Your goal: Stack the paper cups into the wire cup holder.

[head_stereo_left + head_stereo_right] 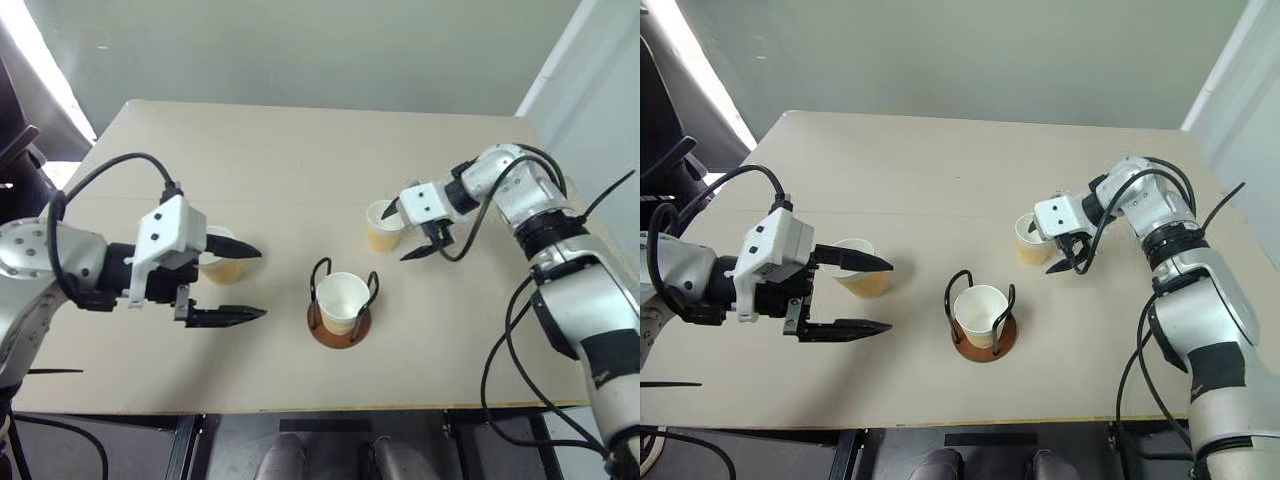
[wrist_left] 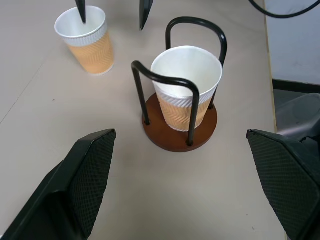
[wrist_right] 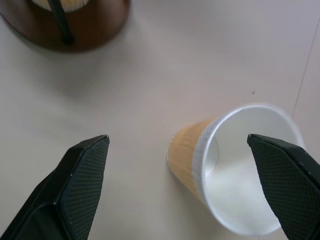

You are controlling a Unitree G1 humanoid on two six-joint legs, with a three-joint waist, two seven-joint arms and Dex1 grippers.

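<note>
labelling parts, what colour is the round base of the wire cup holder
Reddish-brown round base, clearest in the left wrist view.

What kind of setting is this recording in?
Likely a lab or test bench: a bare beige table against a plain wall, holding a few paper cups and a wire cup holder.

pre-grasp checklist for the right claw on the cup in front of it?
1. Right claw open: ok, jaws wide apart.
2. Target cup upright on the table: ok.
3. Claw lined up on that cup: not ok yet; in the right wrist view the cup sits off toward one finger, not centred between them.
4. Wire cup holder ready: ok, upright, already holding one cup with its mouth open.
5. Left claw out of the way: ok, open and empty, beside the third cup, apart from the holder.
6. Cup free of contact: cannot tell; one fingertip overlaps its rim.
</note>
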